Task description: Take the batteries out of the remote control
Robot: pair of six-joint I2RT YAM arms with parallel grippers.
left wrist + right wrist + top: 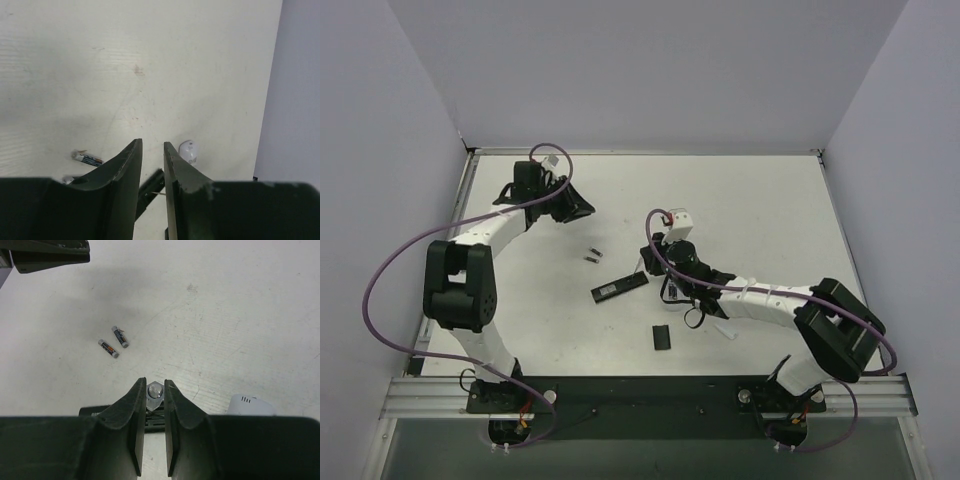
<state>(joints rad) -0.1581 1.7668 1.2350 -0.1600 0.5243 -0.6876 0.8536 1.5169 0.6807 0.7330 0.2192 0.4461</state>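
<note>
While the two batteries (pixel 588 259) lie loose on the white table (pixel 750 200), side by side and just apart, the black remote control (pixel 619 288) rests flat at about 5 o'clock from them, near but not touching. In the right wrist view the pair shows as slim dark cylinders with pale ends, both slanted the same way, one (pixel 120 337) a little ahead of the other.

The left gripper (pixel 582 211) hangs at roughly 12 o'clock from the batteries, close by. Its fingers stand a narrow way apart with nothing between them. In its own camera one battery (pixel 88 159) lies at 9 o'clock of the fingertips.

The right gripper (pixel 155 382) sits at the remote's 3 o'clock end. Its jaws are narrow, and a small silvery piece (pixel 155 390) shows in the gap at the tips. Whether they pinch it cannot be told.

A flat black cover (pixel 662 337) lies at 5 o'clock from the remote, apart from it.
</note>
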